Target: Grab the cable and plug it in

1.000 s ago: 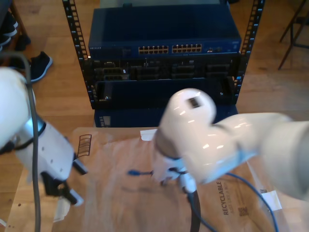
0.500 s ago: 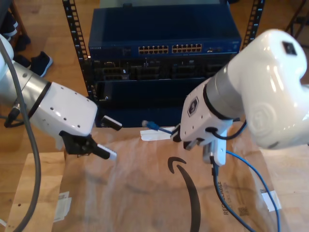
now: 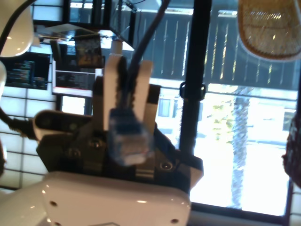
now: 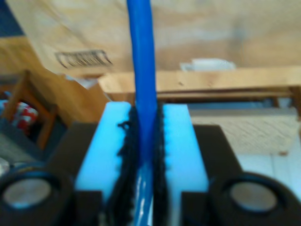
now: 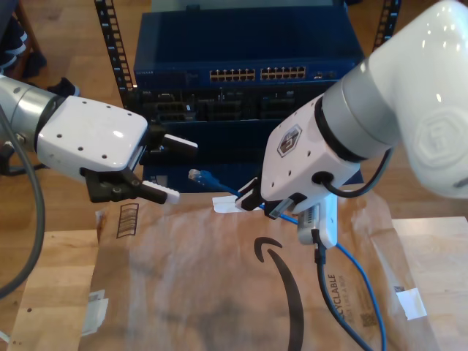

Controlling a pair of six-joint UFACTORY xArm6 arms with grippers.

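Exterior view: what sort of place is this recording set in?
Probably a lab or workshop networking bench: an equipment rack with a blue network switch, a blue network cable, and cardboard over a wooden table.

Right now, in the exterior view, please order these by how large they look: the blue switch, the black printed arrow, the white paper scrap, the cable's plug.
1. blue switch
2. black arrow
3. white paper scrap
4. plug, only slightly smaller

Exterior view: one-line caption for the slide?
My second hand holds the blue cable, plug toward my open first hand, in front of the rack switch.
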